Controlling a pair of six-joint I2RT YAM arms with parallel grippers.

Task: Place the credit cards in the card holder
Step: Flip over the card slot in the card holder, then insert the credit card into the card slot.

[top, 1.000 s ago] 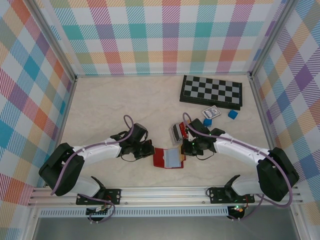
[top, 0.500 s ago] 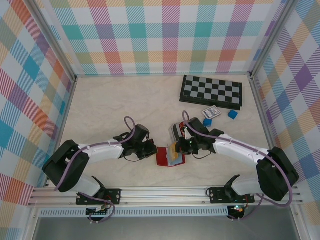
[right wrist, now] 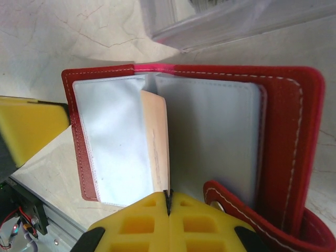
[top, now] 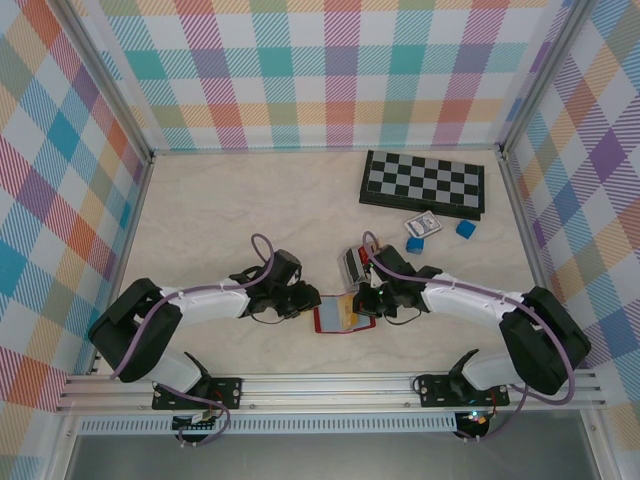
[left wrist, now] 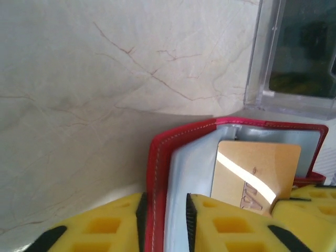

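Right pincer (right wrist: 169, 202) clamped on orange card (right wrist: 157, 142); left pincer (left wrist: 164, 210) apart astride card holder (left wrist: 156, 152); embossing unreadable.

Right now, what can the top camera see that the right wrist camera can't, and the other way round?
Top camera's extras: the chessboard, two blue cubes, a small blue-and-white patterned box, plus the left arm and right arm. Right wrist camera's extras: the snap tab, white stitching and pale sleeves up close. Shared: the open red card holder and the orange-yellow card, pinched by the shut right gripper.
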